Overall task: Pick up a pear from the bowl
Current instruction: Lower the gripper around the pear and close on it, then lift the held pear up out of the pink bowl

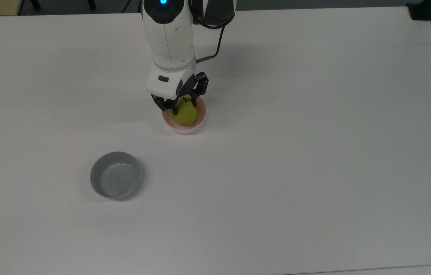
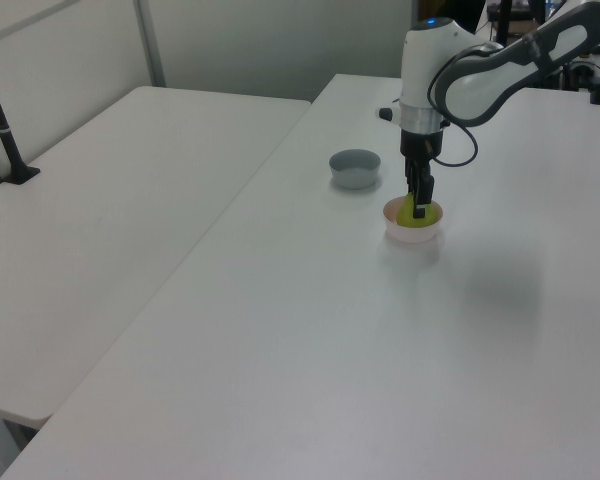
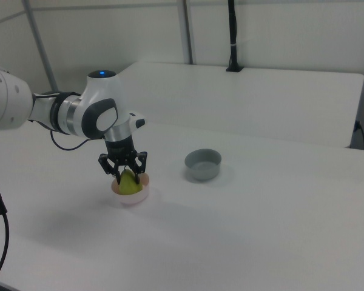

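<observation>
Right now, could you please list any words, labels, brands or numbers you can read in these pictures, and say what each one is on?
None: no readable text stands on anything.
The arm's white casing carries only a blue light, no lettering that shows.
The pear, the pink bowl, the grey bowl and the table are all plain.

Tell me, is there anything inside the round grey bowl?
No, the round grey bowl shows only its bare smooth inside in the top view, while the yellow-green pear sits in the pale pink bowl.
</observation>
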Tool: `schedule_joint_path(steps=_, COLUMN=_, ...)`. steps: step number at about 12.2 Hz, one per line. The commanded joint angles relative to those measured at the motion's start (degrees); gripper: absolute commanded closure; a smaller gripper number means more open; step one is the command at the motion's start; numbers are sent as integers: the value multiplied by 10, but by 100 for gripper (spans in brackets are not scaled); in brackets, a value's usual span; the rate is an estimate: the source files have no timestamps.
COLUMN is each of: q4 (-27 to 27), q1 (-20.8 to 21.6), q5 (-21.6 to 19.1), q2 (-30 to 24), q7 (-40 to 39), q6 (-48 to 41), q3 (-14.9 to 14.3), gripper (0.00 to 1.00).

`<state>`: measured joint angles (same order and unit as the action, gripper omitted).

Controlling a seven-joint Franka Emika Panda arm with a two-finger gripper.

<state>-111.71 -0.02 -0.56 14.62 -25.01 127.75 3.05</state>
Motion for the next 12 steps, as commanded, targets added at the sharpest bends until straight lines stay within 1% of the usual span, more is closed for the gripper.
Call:
schedule_joint_path(steps=1, q4=-25, q1=4, q5=12, q2=-7, q7=15, q6=33, q3=-2, gripper=100)
schedule_joint_path(steps=3, q4=-24, q1=-1, q5=12, q2=-16, q7=15, q6=26, q3=-2, gripper=100)
schedule_joint_path(steps=4, q4=-23, q1=-2, q5=11, q2=-29, q7=16, q6=24, q3=-2, gripper=100)
schedule_joint_path(steps=6, q4=-15, q1=-7, q5=11, q2=-52, q7=16, q6=-9, q3=-2, gripper=100)
schedule_joint_path(steps=8, q4=7, q1=-9, q5=5, q2=-64, q7=17, q6=-50, q3=-2, gripper=100)
schedule_joint_path(steps=12, q4=75, q1=-16, q5=4, q2=-91, q7=57, q6=-160, q3=-1, gripper=100)
